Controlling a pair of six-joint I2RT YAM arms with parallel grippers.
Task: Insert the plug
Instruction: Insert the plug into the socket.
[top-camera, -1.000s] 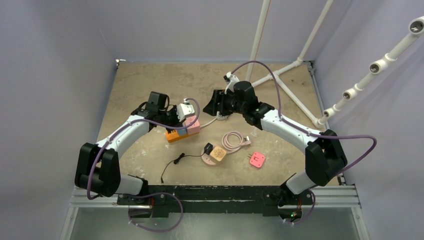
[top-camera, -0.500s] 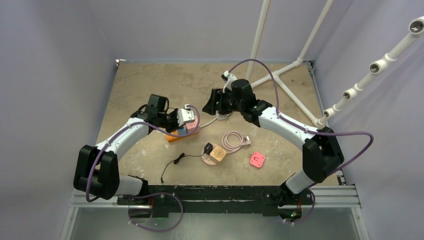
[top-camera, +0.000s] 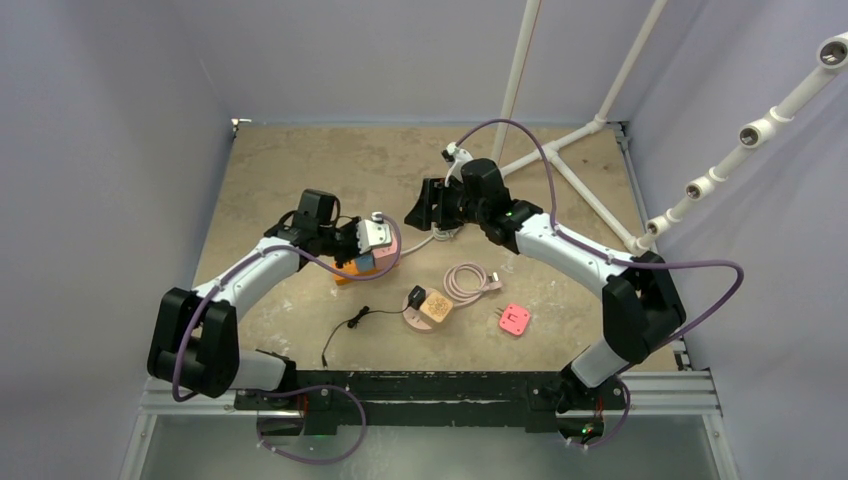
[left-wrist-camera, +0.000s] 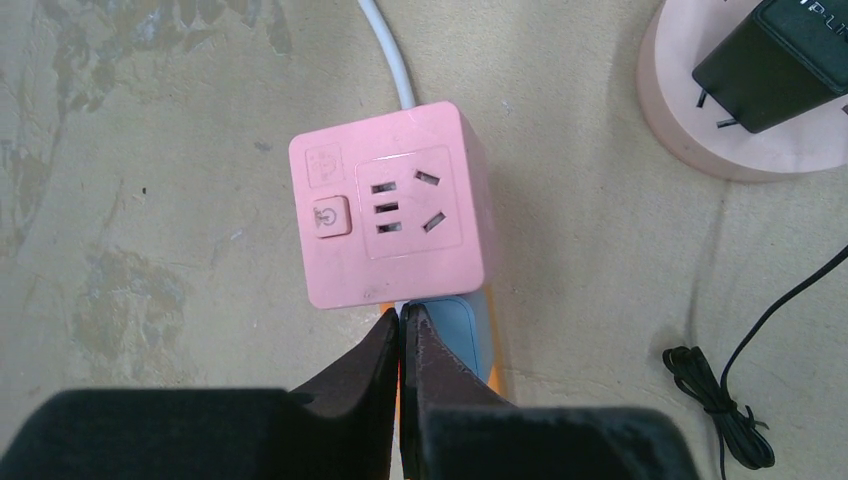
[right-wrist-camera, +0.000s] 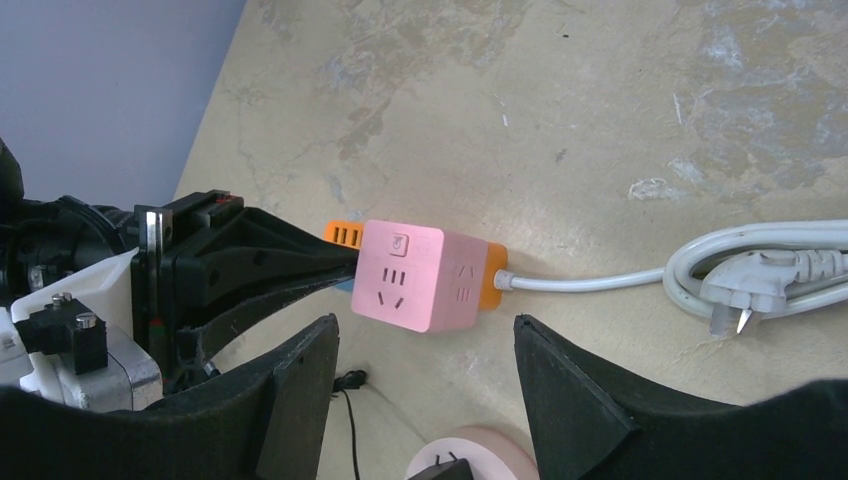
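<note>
A pink cube socket (left-wrist-camera: 385, 205) sits on an orange base (right-wrist-camera: 345, 235) with a blue block (left-wrist-camera: 460, 335) beside it; it also shows in the top view (top-camera: 383, 247). My left gripper (left-wrist-camera: 402, 315) is shut, its tips pressed against the blue block at the cube's near edge. My right gripper (right-wrist-camera: 422, 322) is open and empty, hovering behind and to the right of the cube (right-wrist-camera: 420, 273). A black plug adapter (left-wrist-camera: 790, 55) lies on a pink round disc (left-wrist-camera: 680, 120) to the right. The cube's white cable ends in a loose white plug (right-wrist-camera: 760, 280).
A wooden square block (top-camera: 436, 306), a coiled pink cable (top-camera: 466, 280), a pink flat plug (top-camera: 514, 319) and a thin black cord (top-camera: 345, 330) lie on the table's near half. White pipe frames (top-camera: 560, 150) stand at the back right.
My left gripper has stayed at the near end of the power strip, which has stayed in place. My right gripper has drifted a little left and away.
</note>
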